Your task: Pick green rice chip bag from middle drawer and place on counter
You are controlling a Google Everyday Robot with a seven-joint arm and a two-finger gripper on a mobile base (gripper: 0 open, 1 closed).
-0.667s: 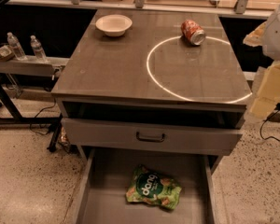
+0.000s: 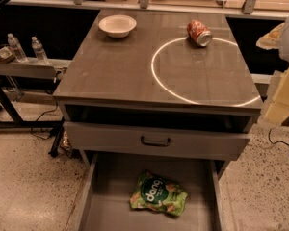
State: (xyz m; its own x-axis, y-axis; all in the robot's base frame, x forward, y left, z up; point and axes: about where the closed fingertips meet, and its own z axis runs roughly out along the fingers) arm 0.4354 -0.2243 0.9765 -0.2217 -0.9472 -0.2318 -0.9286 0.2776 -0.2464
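You see crinkly bright green snack bag (image 2: 158, 194), white "dang" on dark green round logo, lying flat mid-floor in open shallow grey metal drawer (image 2: 94, 198), near. Glossy grey-brown counter top (image 2: 111, 71) carries white bowl (image 2: 117, 25) far left and red-orange soda can (image 2: 199, 32) on its side on white ring, lettering unreadable. Your pale cream gripper (image 2: 282, 97) hangs right of counter, well apart from bag; fully open.
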